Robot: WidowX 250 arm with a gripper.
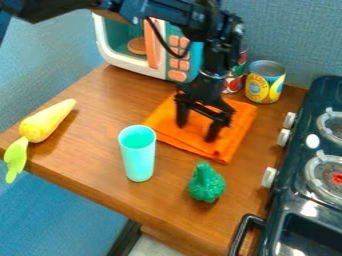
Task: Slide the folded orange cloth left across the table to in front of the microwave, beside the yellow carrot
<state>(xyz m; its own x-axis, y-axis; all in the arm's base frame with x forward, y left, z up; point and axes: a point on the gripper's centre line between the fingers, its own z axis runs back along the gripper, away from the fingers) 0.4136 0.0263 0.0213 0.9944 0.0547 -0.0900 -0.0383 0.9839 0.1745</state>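
Observation:
My gripper hangs over an orange folded cloth with its two fingers spread apart and nothing between them. In front of the cloth, to the left, a turquoise cup stands upright. A green toy vegetable rests on the wooden table near its front edge. At the far left lies a yellow toy root vegetable, its light green top reaching over the table's edge. Whether the fingertips touch the cloth, I cannot tell.
A toy microwave with an orange handle stands at the back left. Behind the cloth are a yellow-labelled can and a red can, partly hidden by the arm. A dark toy stove borders the table on the right.

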